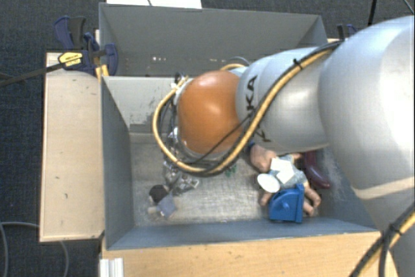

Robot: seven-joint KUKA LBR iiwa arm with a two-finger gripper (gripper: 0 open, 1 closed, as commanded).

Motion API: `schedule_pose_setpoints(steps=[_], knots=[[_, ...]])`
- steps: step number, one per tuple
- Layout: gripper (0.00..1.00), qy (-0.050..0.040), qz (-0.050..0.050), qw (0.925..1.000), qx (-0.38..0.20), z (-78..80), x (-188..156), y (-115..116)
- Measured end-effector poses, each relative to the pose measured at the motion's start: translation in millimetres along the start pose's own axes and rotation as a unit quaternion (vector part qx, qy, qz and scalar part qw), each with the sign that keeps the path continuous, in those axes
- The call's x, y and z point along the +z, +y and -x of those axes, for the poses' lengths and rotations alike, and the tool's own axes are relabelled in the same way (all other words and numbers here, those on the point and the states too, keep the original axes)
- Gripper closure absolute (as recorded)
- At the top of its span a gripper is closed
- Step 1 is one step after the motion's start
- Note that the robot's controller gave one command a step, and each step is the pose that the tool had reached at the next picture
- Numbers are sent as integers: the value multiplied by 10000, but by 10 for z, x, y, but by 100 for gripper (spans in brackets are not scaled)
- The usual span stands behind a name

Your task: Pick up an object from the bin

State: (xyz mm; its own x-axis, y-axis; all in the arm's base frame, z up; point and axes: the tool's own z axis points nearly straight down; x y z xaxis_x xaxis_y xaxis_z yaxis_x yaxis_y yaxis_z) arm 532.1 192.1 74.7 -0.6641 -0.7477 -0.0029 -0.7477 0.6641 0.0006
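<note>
My gripper (pixel 176 180) reaches down under the orange cover, low over the left part of the bin floor. Just below and left of it lies a small dark round thing (pixel 157 192). A small grey-lilac block (pixel 167 207) lies beside that one, near the bin's front wall. Both sit very close to the gripper's tip; I cannot tell whether it touches either of them.
A heap lies at the front right: a blue boxy toy (pixel 286 204), a white piece (pixel 277 173), a flesh-coloured figure (pixel 262 155) and a dark maroon curved thing (pixel 316 173). The arm covers the bin's middle and right.
</note>
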Motion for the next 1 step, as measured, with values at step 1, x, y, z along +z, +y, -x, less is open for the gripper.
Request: schedule_pose_setpoints(steps=[1], knots=[[100,-6,-8,9999,142,-84,-1432,56]])
